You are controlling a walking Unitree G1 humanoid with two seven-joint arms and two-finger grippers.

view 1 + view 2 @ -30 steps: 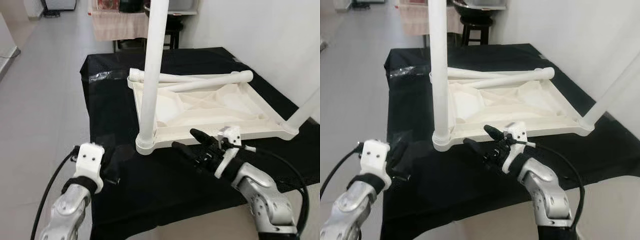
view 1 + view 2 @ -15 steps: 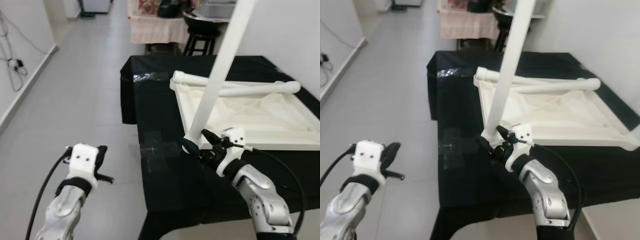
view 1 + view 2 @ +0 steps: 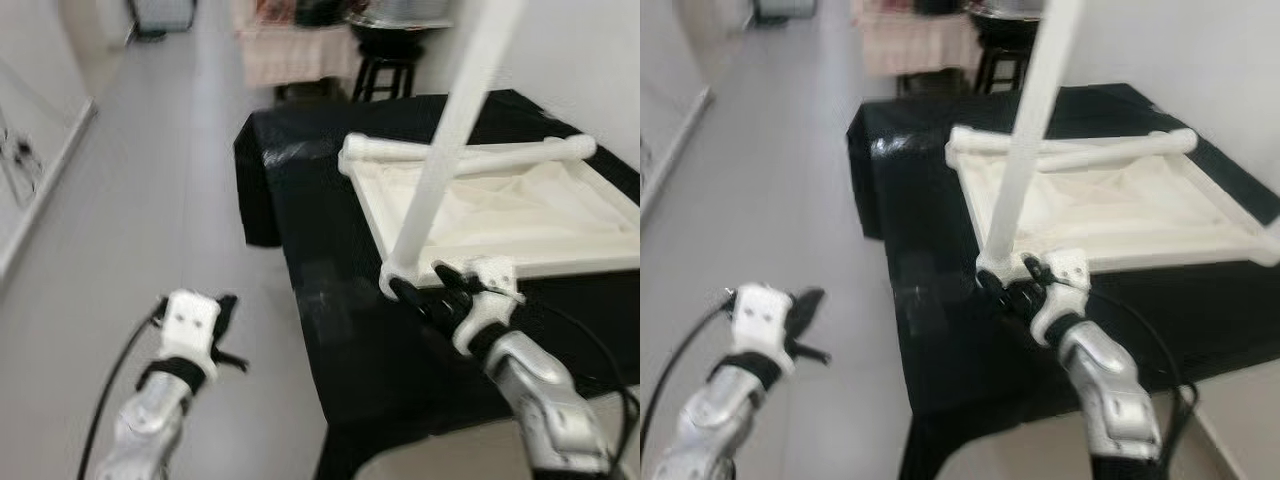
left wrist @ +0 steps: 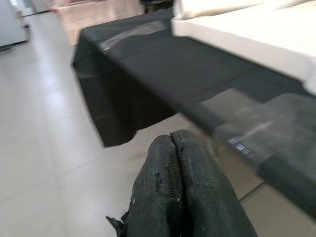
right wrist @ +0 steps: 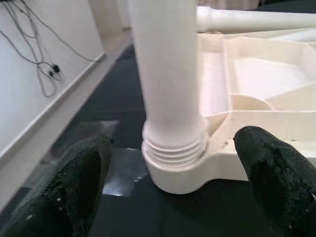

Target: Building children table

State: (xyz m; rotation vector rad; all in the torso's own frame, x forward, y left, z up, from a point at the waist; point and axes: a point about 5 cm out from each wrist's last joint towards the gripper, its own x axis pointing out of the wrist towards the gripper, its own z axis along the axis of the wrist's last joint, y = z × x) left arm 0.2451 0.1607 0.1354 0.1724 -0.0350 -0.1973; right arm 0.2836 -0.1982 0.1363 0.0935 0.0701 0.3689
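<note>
An upturned white children's table top (image 3: pixel 520 210) lies on a black-clothed table (image 3: pixel 320 200). One white leg (image 3: pixel 440 150) stands upright in its near left corner socket (image 5: pixel 173 163). Two loose legs (image 3: pixel 530 152) lie across the far rim. My right gripper (image 3: pixel 420 285) is open at the foot of the upright leg, and in the right wrist view its fingers (image 5: pixel 74 182) stand either side of the threaded base without touching it. My left gripper (image 3: pixel 228 305) hangs over the floor left of the table, shut on nothing (image 4: pixel 172 140).
Grey tiled floor (image 3: pixel 150 200) stretches along the table's left side. A dark stool (image 3: pixel 385 70) and a cloth-covered piece of furniture stand beyond the table's far end. A white wall runs close on the right. Cables (image 5: pixel 44 74) trail along a wall.
The camera has swung, so the whole scene has shifted. My right gripper has closed in on the upright leg's base. My left gripper, earlier above the black cloth, now hangs over the floor.
</note>
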